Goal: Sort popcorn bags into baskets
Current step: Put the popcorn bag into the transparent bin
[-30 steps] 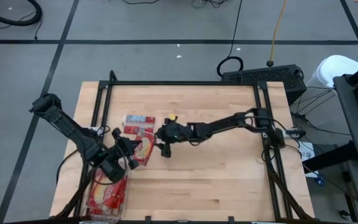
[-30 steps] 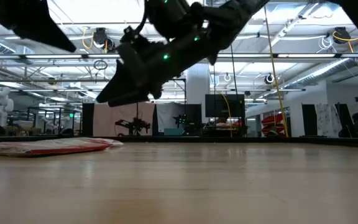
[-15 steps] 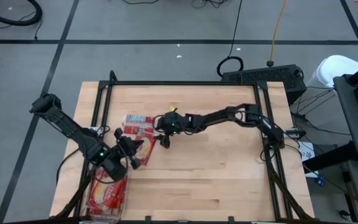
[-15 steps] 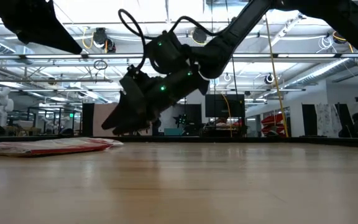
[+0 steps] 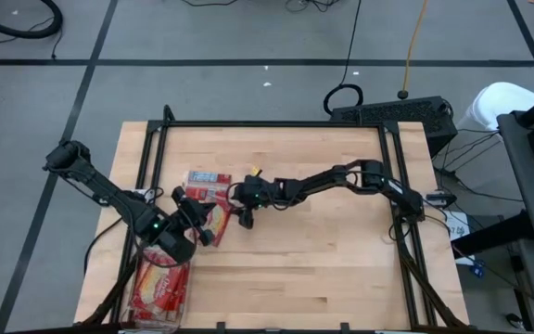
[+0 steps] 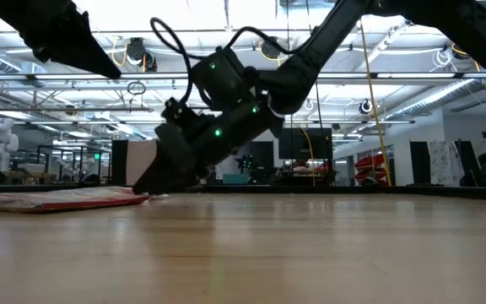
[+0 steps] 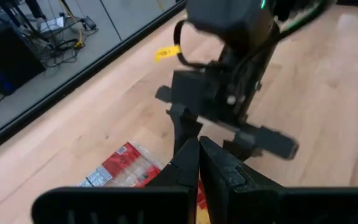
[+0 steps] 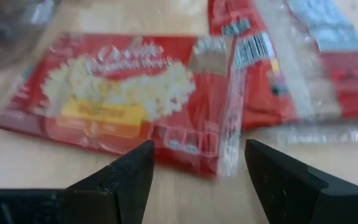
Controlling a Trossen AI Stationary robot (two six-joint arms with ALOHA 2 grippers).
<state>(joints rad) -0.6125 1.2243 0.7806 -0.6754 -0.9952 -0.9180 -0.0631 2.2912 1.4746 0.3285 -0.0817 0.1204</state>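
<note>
wooden table [image 5: 323, 269], right pincer [image 5: 242, 215] open beside popcorn bags [image 5: 207, 190]

counter [image 5: 323, 269] right and front of the arms lies bare wood. popcorn bags [image 5: 207, 188] crowd the left-centre; left tool [image 5: 204, 234] and right tool [image 5: 243, 217] hang close beside them, narrowing the gap.

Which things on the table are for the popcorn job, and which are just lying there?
For the job:
- popcorn bags on the table
- clear bin with bags in it
- right gripper, open by the bags
- left gripper, shut, near the bin

Just lying about:
- yellow tag on the right arm
- cables on the floor
</note>
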